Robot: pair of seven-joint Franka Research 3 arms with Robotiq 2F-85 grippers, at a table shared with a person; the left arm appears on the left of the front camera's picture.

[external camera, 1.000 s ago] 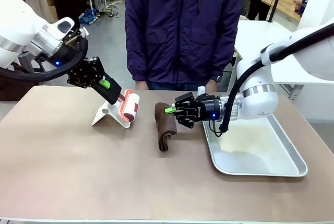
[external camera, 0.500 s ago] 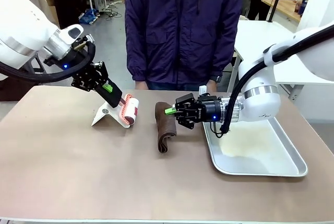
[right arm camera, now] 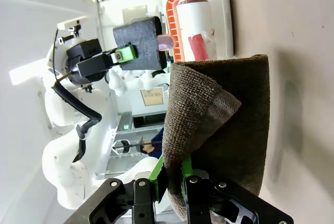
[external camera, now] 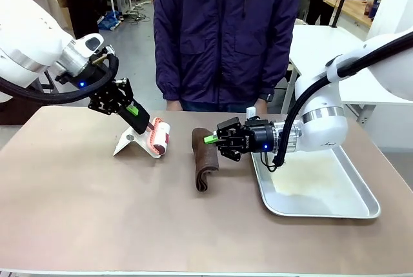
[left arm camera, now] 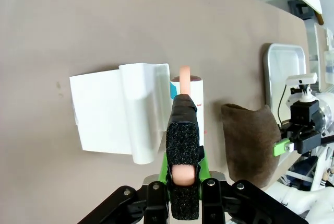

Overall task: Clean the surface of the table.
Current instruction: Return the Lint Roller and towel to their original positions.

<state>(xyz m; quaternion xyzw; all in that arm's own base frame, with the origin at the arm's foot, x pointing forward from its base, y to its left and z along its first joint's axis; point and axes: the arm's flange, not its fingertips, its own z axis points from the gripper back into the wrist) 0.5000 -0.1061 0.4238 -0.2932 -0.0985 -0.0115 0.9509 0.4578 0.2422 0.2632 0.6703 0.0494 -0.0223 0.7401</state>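
A: Delta from a second back: left arm moved down and a little sideways, and the roller it holds shifted a little with it. Right arm barely moved, cloth same spot.

B: Grips?

A: Left gripper (external camera: 143,120) is pinched on the salmon handle of a lint roller (external camera: 159,137); wrist view shows the handle clamped between the black foam pads (left arm camera: 183,141). Right gripper (external camera: 211,138) is pinched on the top edge of the brown cloth (external camera: 205,159).

B: Step?

A: Both tools grasped, wiping not begun, I'd say. The table (external camera: 97,219) runs the full width of the front view, matte beige-brown, plain, with the stand and tray resting on it.

B: Next move?

A: Probably drag the cloth flat across the top. It's folded and hanging from the right gripper, so it must be laid down first or it only skims.

B: Materials?

A: Cloth is nappy terry, soft, limp. Roller is a white cylinder with red print, resting against a white plastic stand (external camera: 132,141) with a curved lip. The tray (external camera: 345,209) on the right is a shiny metal rectangle with a raised rim.
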